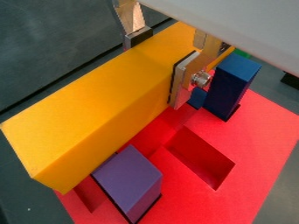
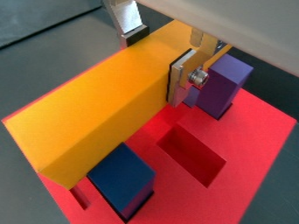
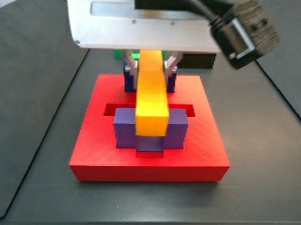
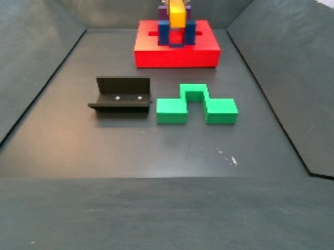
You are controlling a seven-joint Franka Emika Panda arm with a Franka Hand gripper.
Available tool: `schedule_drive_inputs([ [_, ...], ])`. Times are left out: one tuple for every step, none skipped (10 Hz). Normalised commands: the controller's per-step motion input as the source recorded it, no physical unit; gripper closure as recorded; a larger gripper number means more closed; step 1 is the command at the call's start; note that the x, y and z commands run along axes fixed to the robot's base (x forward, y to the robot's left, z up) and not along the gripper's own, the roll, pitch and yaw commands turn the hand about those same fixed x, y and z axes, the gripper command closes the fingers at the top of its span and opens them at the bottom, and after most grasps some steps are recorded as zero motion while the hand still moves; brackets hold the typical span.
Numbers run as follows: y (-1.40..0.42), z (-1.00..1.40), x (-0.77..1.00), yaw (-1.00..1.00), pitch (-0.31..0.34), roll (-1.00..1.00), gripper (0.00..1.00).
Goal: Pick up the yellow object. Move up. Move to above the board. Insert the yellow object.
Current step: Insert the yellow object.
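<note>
My gripper [image 1: 162, 61] is shut on the yellow object [image 1: 105, 114], a long orange-yellow bar, with one silver finger [image 1: 184, 80] flat against its side. It shows the same in a wrist view, gripper [image 2: 158, 58] and yellow object [image 2: 105, 109]. The bar [image 3: 153, 97] lies across the middle of the red board [image 3: 147, 163], running between the purple posts [image 3: 123, 127] in front and the blue posts [image 3: 173, 83] behind. Its top stands above the posts. Whether it rests on the board's floor I cannot tell. A recessed slot [image 1: 198, 157] lies open beside it.
On the dark floor nearer the camera in a side view stand the fixture [image 4: 120, 96] and a green notched block [image 4: 196, 105], well away from the board [image 4: 177, 59]. Sloping dark walls enclose the floor.
</note>
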Motion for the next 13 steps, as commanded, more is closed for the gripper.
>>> schedule_drive_inputs([
  [0.0, 0.0, -0.15, 0.0, 0.0, 0.04, 1.0],
  [0.0, -0.05, 0.0, 0.0, 0.0, 0.04, 1.0],
  [0.0, -0.1, 0.0, 0.04, 0.0, 0.05, 1.0],
  [0.0, -0.12, 0.0, 0.02, 0.0, 0.02, 1.0],
  [-0.03, -0.06, 0.15, 0.0, 0.0, 0.04, 1.0],
  [-0.02, -0.04, 0.23, 0.0, 0.019, 0.02, 1.0],
  [-0.01, 0.0, 0.23, 0.0, 0.034, 0.02, 1.0],
  [-0.05, -0.05, 0.2, 0.0, 0.027, 0.03, 1.0],
  [-0.09, -0.15, 0.11, 0.01, 0.0, 0.06, 1.0],
  [-0.07, -0.19, 0.02, 0.01, 0.0, 0.07, 1.0],
  [-0.07, -0.23, 0.0, 0.0, 0.0, 0.08, 1.0],
  [-0.07, -0.25, 0.0, 0.0, 0.0, 0.08, 1.0],
  [-0.06, -0.25, 0.0, 0.0, 0.0, 0.09, 1.0],
])
